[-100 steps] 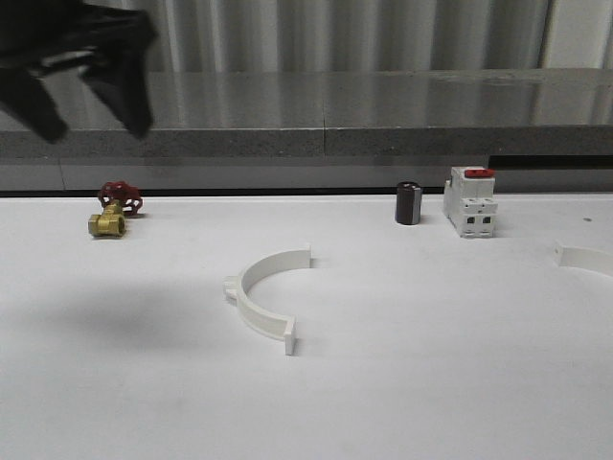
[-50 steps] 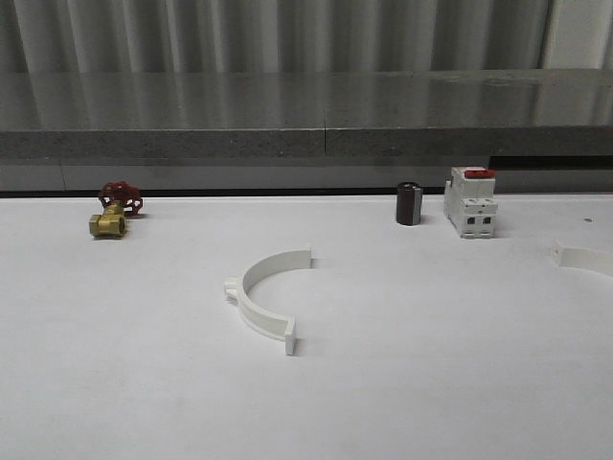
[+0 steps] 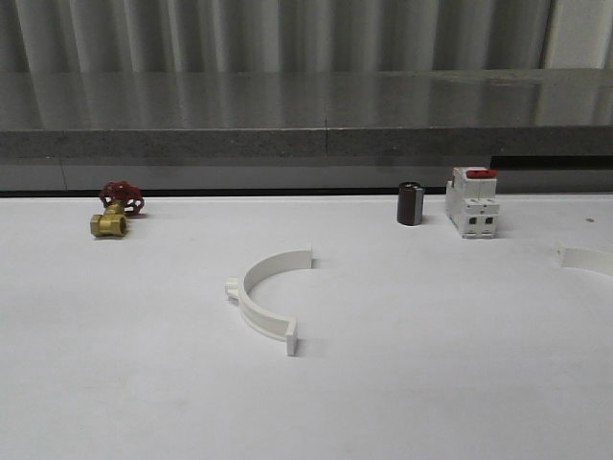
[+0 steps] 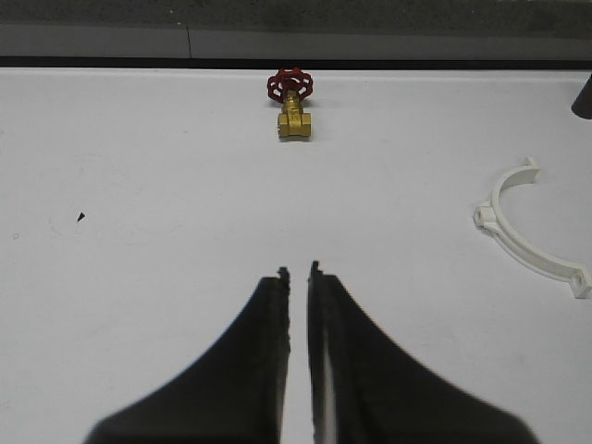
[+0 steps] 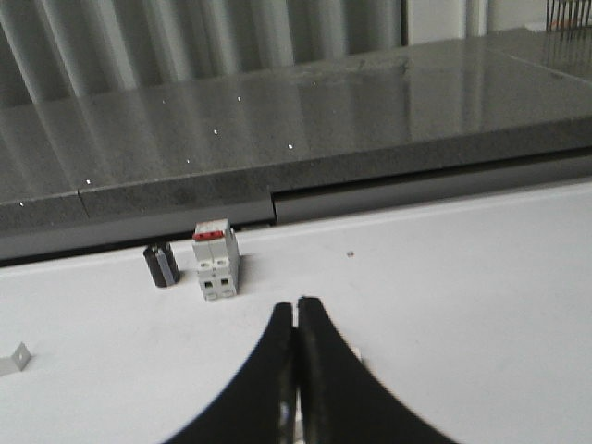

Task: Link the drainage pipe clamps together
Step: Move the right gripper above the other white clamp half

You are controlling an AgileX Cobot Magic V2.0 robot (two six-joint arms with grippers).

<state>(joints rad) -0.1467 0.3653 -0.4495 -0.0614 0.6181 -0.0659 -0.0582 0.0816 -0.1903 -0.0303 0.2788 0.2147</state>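
- Fingers first: left gripper (image 4: pixel 298 273) has its black jaws nearly together, holding nothing; right gripper (image 5: pixel 296 305) is pressed closed, empty too.
- No readable writing anywhere.
- Along the table's (image 3: pixel 115 383) far edge: brass valve (image 3: pixel 108 223) towards the left, dark cylinder (image 3: pixel 410 203) beside the white switch (image 3: pixel 471 203) towards the right.
- One white clamp half (image 3: pixel 268 297) lies mid-table, a curved arc with flat end tabs; the other half (image 3: pixel 586 259) sits at the right edge, well apart.

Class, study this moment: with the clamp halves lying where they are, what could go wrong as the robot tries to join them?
1. The two halves lie far apart: one clamp half mid-table, the other clamp half at the right edge of the front view, so it might get nudged away.
2. Both the left hand and right hand are shut; either must open before grasping.
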